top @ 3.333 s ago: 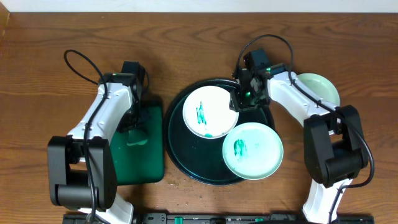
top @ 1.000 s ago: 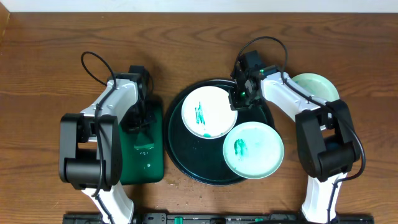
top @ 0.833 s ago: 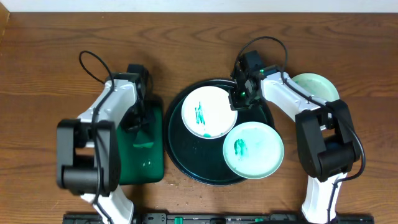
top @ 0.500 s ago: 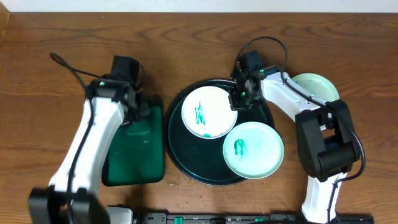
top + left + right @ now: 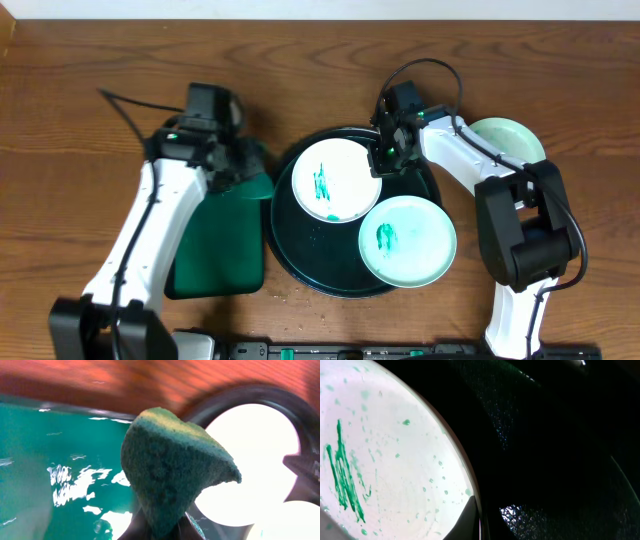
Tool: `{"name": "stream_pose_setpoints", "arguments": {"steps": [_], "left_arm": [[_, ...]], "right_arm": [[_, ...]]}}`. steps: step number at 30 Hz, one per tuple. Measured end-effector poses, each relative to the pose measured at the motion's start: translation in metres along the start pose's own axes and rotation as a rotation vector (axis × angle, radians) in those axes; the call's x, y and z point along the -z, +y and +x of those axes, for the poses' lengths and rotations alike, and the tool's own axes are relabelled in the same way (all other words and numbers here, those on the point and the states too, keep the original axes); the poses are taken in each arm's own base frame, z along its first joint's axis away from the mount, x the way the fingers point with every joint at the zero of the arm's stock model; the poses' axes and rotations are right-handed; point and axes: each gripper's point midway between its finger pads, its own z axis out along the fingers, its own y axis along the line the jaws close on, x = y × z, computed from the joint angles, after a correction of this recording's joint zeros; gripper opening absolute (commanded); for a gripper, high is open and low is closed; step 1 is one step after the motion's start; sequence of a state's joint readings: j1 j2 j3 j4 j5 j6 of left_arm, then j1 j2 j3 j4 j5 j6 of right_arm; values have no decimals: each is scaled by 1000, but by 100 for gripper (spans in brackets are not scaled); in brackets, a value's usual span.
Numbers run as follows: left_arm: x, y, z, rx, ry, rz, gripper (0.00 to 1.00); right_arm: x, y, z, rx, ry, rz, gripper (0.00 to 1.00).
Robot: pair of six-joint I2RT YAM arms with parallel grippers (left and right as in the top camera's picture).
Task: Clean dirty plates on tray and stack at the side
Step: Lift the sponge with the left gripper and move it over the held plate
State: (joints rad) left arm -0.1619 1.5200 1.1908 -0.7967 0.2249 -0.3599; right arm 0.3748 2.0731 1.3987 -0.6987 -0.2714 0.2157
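Left wrist: left pincer (image 5: 159, 528) grasps a green sponge (image 5: 170, 470); right pincer (image 5: 384, 160) clenches a smeared plate (image 5: 385, 460) at its rim.

Left claw (image 5: 161, 528) mostly hidden behind sponge (image 5: 170, 470), tabletop (image 5: 100, 380) blurred, side plate (image 5: 515, 138) partly under right arm (image 5: 470, 152)

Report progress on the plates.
Done: one clean-looking plate sits beside the tray. In hand: left fingers hold a sponge; right fingers pinch the far smeared plate at its rim. Left: that plate and the near smeared plate need wiping and stacking.
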Motion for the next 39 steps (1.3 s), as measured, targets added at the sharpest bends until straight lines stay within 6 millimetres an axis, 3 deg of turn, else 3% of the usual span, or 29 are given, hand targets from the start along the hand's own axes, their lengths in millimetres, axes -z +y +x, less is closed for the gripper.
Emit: {"name": "stream_pose_setpoints", "arguments": {"steps": [12, 17, 22, 26, 31, 39], "left_arm": [[-76, -102, 42, -132, 138, 187, 8], [-100, -123, 59, -123, 184, 216, 7], [-121, -118, 61, -70, 208, 193, 7], [-139, -99, 63, -19, 240, 134, 7], [-140, -87, 60, 42, 294, 115, 7], [-133, -49, 55, 85, 308, -30, 7]], "right_arm": [[0, 0, 1, -2, 4, 1, 1], [0, -1, 3, -4, 12, 3, 1], [0, -1, 4, -5, 16, 3, 1], [0, 0, 4, -5, 16, 2, 1], [0, 1, 5, -5, 21, -5, 1], [-1, 8, 7, 6, 28, -17, 1]]}}
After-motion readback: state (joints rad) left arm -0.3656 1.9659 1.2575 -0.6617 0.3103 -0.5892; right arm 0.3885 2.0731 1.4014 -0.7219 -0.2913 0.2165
